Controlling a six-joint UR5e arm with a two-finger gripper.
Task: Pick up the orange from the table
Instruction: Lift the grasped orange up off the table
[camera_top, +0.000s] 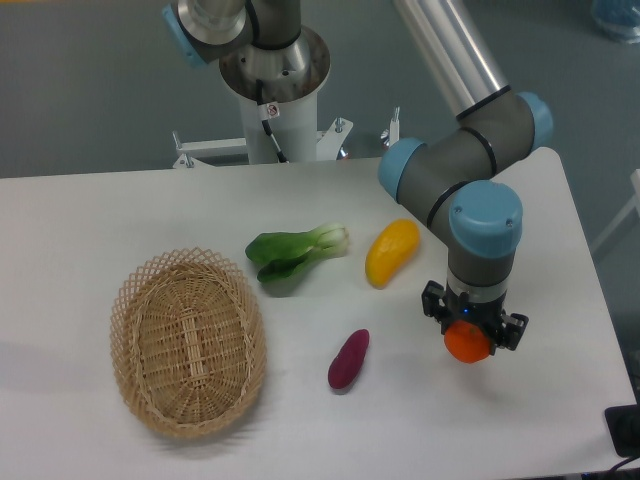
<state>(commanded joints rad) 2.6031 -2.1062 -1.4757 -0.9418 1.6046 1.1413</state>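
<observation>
The orange (466, 345) is a small bright-orange round fruit at the right of the white table (90, 220). My gripper (470, 336) points straight down over it, and its black fingers sit on either side of the orange, closed on it. The wrist hides the top of the orange. The orange is lifted above the table.
A yellow elongated fruit (391, 252) lies left of the arm's wrist. A purple sweet potato (349, 360) lies in front of the middle. A green bok choy (294, 252) lies near the centre. An oval wicker basket (187, 342) stands at the front left.
</observation>
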